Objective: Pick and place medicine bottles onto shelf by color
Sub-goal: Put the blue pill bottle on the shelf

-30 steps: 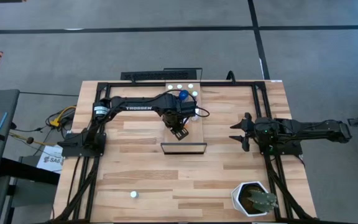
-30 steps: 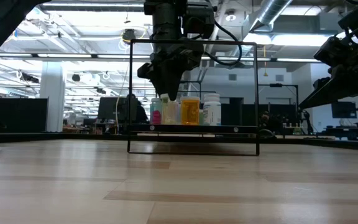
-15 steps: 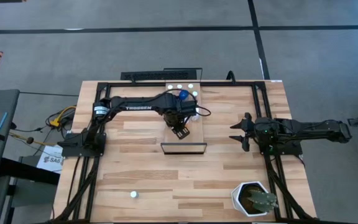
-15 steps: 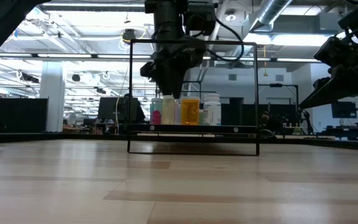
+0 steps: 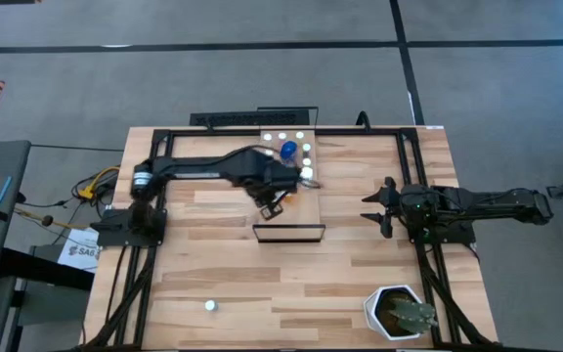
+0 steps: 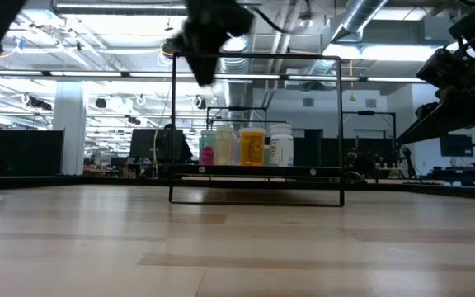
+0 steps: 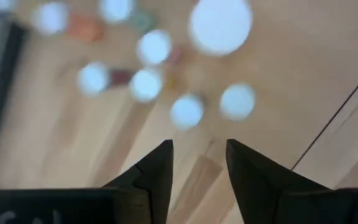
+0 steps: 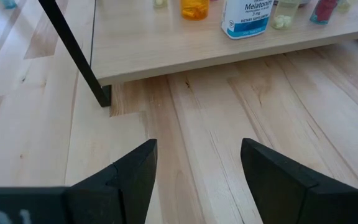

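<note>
Light wood table [image 5: 223, 269], nearest edge: one stray bottle [image 5: 210, 305] lying alone, white pot [image 5: 397, 313] with a plant in it at the other near corner. Mid-table, right gripper [image 5: 379, 207] waits beside the shelf, fingers wide apart, empty. Farther back, shelf [image 5: 311, 196] holds the bottles [image 5: 291, 147], white caps clustered at its far end, blue one among them; low view shows pink, yellowish, orange and white bodies side by side. Left gripper [image 5: 269, 205] hangs over the shelf's near part, fingers slightly apart, nothing between them. Likely between picks; next move calls for reaching the stray bottle and placing it with its colour.
</note>
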`<move>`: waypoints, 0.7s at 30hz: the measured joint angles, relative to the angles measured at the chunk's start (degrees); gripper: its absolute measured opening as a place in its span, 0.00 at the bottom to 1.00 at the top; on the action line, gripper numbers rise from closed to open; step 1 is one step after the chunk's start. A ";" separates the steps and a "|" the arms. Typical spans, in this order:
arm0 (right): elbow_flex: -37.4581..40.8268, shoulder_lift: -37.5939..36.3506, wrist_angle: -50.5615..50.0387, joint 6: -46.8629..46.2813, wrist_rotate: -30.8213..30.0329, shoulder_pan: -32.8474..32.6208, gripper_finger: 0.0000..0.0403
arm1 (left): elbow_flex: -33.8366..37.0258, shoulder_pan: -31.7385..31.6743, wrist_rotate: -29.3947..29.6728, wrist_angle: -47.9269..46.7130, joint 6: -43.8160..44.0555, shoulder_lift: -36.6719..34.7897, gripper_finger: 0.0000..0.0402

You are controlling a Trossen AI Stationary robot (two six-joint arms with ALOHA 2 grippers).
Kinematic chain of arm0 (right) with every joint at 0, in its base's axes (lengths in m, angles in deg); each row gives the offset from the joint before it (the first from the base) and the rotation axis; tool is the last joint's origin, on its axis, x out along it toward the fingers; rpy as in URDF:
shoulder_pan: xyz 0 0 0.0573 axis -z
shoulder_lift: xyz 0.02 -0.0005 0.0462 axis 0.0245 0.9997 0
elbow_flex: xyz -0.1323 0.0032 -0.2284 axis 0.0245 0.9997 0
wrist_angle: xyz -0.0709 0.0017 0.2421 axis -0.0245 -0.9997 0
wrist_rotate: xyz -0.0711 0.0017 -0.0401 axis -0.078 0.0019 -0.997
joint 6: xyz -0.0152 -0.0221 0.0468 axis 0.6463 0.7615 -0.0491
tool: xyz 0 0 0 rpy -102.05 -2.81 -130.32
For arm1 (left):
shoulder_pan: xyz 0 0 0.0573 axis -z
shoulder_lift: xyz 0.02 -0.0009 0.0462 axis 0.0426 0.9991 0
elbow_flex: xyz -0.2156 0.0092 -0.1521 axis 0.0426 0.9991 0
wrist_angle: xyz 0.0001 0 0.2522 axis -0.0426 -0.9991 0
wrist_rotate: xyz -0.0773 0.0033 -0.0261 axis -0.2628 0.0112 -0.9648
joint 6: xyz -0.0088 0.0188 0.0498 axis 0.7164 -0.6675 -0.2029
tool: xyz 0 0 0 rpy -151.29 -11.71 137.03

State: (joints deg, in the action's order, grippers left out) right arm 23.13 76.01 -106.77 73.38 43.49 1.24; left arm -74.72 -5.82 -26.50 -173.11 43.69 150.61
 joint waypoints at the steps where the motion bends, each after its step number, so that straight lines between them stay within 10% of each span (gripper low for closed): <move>1: 0.00 -0.01 0.01 0.00 0.00 0.00 0.63 | 0.80 1.11 2.04 -1.24 1.64 -1.65 0.34; 11: 0.00 -0.01 0.01 0.00 0.00 -0.01 0.63 | 25.65 11.84 -1.37 -3.26 31.09 -23.80 0.34; 21: 0.00 0.00 0.01 0.00 0.00 0.00 0.63 | 49.88 33.96 -14.18 23.08 67.83 -34.46 0.34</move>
State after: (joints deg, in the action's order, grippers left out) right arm 23.13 76.02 -106.76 73.38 43.49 1.24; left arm -24.83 28.14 -40.68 -150.03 111.52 116.15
